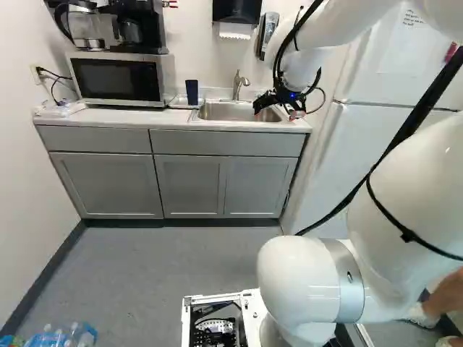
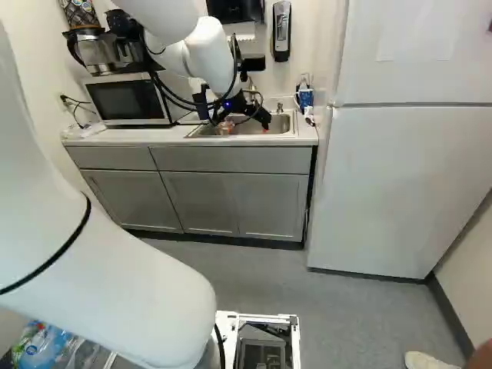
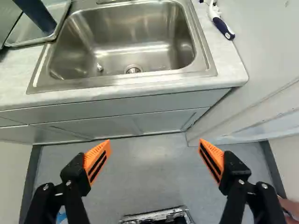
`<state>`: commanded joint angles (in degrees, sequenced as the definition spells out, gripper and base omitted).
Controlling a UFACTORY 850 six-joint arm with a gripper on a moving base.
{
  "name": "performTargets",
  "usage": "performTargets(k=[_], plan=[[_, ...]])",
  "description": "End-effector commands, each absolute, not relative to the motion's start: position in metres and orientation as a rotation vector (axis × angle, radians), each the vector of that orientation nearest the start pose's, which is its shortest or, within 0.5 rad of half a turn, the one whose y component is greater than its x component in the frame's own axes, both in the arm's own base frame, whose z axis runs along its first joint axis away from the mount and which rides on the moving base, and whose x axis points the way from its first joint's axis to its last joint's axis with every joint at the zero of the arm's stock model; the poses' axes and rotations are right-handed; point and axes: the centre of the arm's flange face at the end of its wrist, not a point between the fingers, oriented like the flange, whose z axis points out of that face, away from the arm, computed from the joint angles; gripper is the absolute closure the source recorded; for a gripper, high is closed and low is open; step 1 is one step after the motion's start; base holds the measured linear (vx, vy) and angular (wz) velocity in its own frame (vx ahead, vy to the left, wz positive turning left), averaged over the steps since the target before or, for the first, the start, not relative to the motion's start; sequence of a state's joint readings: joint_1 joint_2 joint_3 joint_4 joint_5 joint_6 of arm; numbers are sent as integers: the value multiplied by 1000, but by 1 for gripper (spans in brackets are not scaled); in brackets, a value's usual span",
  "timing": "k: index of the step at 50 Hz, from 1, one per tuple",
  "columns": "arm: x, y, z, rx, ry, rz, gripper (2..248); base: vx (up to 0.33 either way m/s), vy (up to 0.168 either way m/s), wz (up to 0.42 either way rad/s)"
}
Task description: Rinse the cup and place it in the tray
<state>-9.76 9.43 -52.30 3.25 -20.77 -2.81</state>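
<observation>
My gripper (image 1: 278,110) hangs over the right part of the sink (image 1: 205,120) in the left base view. From the wrist, the gripper (image 3: 155,152) shows its orange-padded fingers wide apart with nothing between them; the sink (image 3: 135,30) lies ahead. A dark blue cup (image 1: 192,92) stands on the tray (image 1: 176,103), beside the sink on the microwave's side. In the wrist view the cup (image 3: 38,15) shows only in part, on the metal-edged tray (image 3: 55,33), well away from both fingers.
A faucet (image 1: 239,83) rises behind the sink. The microwave (image 1: 119,78) stands past the tray. A blue-handled brush (image 3: 222,25) lies on the counter (image 3: 229,60) at the sink's other side, near a blue-and-white bottle (image 2: 304,96). The fridge (image 2: 400,184) stands beside the counter.
</observation>
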Motion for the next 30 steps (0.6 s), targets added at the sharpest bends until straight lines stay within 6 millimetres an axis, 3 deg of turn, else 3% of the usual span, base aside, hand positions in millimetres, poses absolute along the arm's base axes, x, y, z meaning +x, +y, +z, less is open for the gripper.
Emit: performTargets(k=[30], plan=[[430,-66,585,-2949,230,-1183,3,0,0,0]])
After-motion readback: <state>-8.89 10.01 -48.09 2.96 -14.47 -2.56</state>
